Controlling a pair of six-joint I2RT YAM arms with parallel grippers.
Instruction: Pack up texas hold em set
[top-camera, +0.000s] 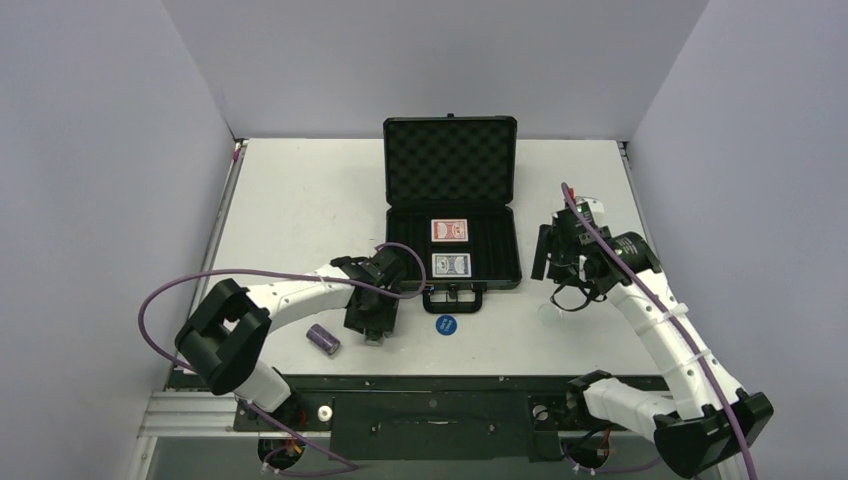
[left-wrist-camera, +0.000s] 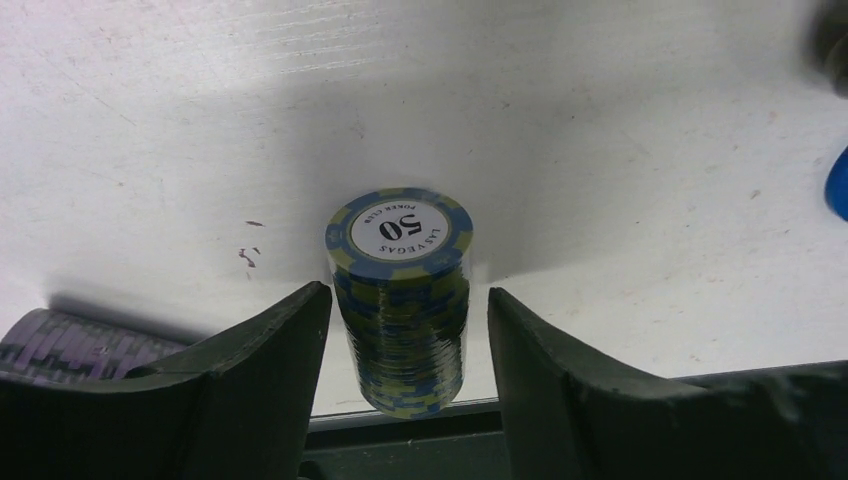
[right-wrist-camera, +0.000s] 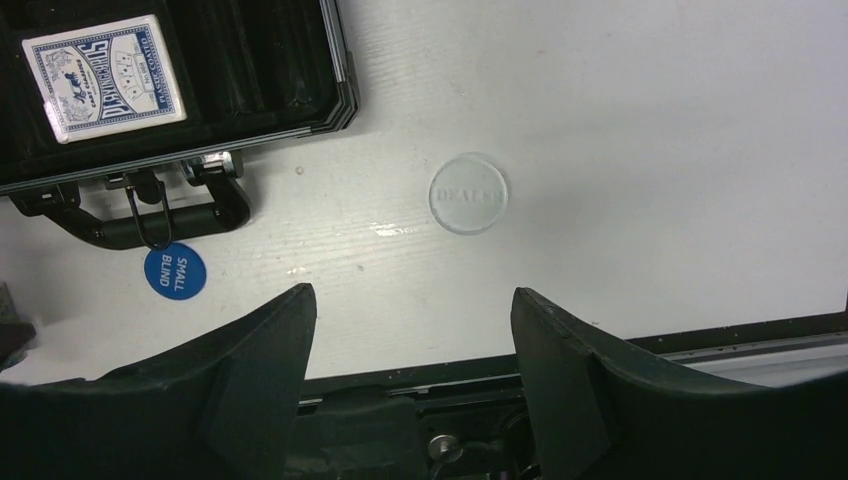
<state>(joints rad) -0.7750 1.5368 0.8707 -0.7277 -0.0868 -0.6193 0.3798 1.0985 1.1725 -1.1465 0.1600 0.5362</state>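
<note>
**Left tool (left-wrist-camera: 410, 300) straddles green-and-blue stack of poker chips (left-wrist-camera: 400, 310)**

We see its fingers apart, not clamped. The stack's long axis runs along the gap, "50" face outward, near the desk's (top-camera: 300, 200) front edge. Our right tool (right-wrist-camera: 410, 300), also spread, hangs above a clear round dealer disc (right-wrist-camera: 468, 193). The black foam-lined case (top-camera: 405, 250), open, holds a red card deck (top-camera: 449, 231) and a blue card deck (top-camera: 450, 264).

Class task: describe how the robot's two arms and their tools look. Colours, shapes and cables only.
Both the left arm and right arm have white link shells and bulky black joints. A purple cable runs along each. The left tool and right tool are black, each with two broad curved fingers tapering to the tips.
</note>
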